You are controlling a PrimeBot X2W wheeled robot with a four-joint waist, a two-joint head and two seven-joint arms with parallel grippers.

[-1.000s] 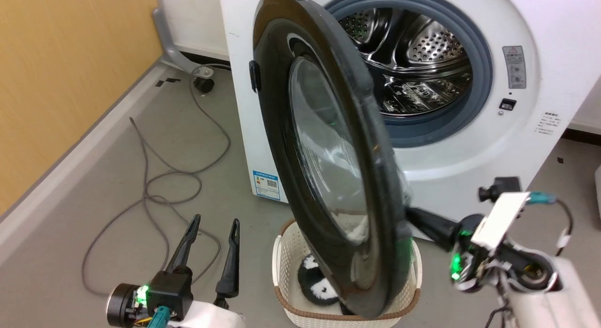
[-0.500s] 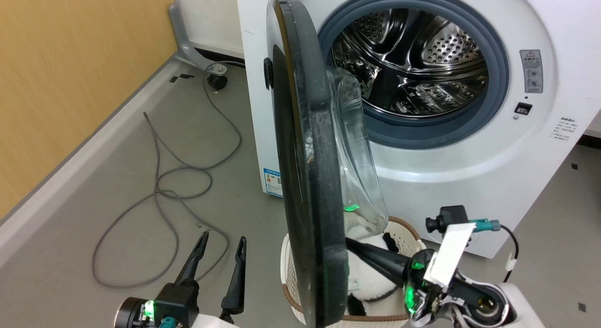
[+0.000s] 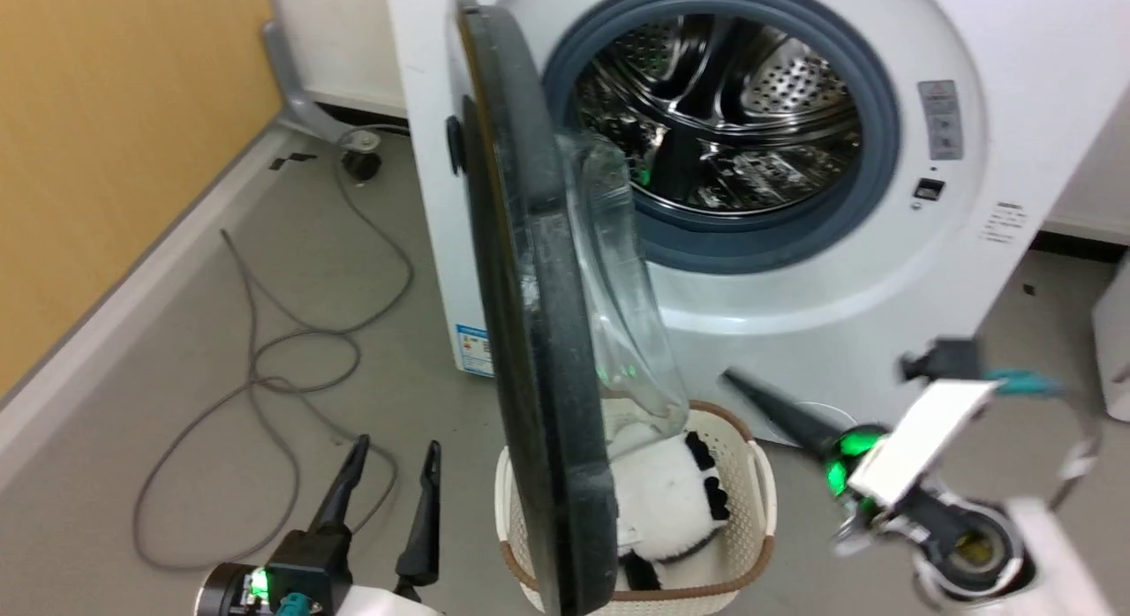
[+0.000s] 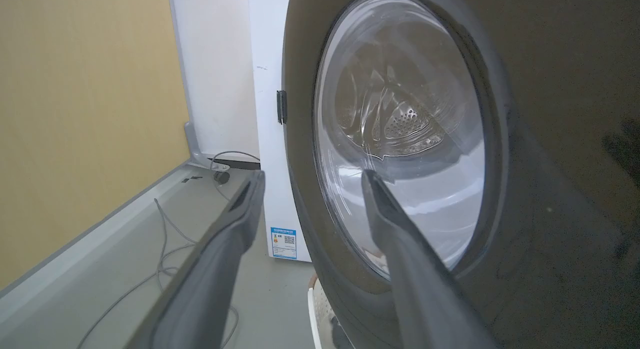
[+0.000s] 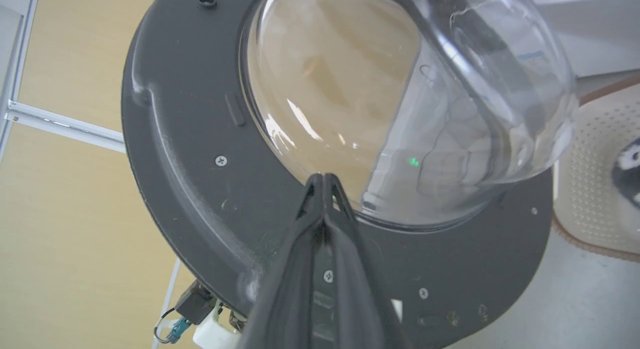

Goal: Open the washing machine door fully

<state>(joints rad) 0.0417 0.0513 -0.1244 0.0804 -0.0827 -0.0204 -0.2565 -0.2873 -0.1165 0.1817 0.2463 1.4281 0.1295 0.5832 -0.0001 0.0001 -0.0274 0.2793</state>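
Black and glossy on its outer face, the washing machine door (image 3: pixel 534 334) stands swung out from the washing machine (image 3: pixel 794 307). It is roughly square to the white front, so my head camera sees it almost edge-on. It hangs from the porthole's left side, and its clear glass bowl (image 3: pixel 618 316) bulges to my right, toward the open porthole. The grey gasket (image 3: pixel 874 157) and the perforated steel drum (image 3: pixel 724 113) are partly in sight behind it.

My left gripper (image 3: pixel 396 443) sits low on my left, on the door's outer side and well apart from it in the head view. Its two fingers are spread wide with nothing between them. Through the left wrist camera those fingers (image 4: pixel 240 229) point at the glossy face (image 4: pixel 550 164) and its round window (image 4: pixel 400 139).

My right gripper (image 3: pixel 731 378) is on the door's inner side, with its fingers pressed together and holding nothing. From the head view the tip sits just beside the glass bowl, with a small gap between them. In the right wrist camera the joined tip (image 5: pixel 322 178) points at the seam where the bowl (image 5: pixel 375 89) meets the matte black back (image 5: pixel 175 179), which is dotted with screws.

Below the door's lower edge stands a cream basket (image 3: pixel 761 492) holding a black-and-white plush toy (image 3: pixel 662 484). A grey cable (image 3: pixel 256 369) loops over the floor to my left, beside the wood-toned wall (image 3: pixel 106 157). A blue label (image 3: pixel 472 349) shows low on the machine's front.
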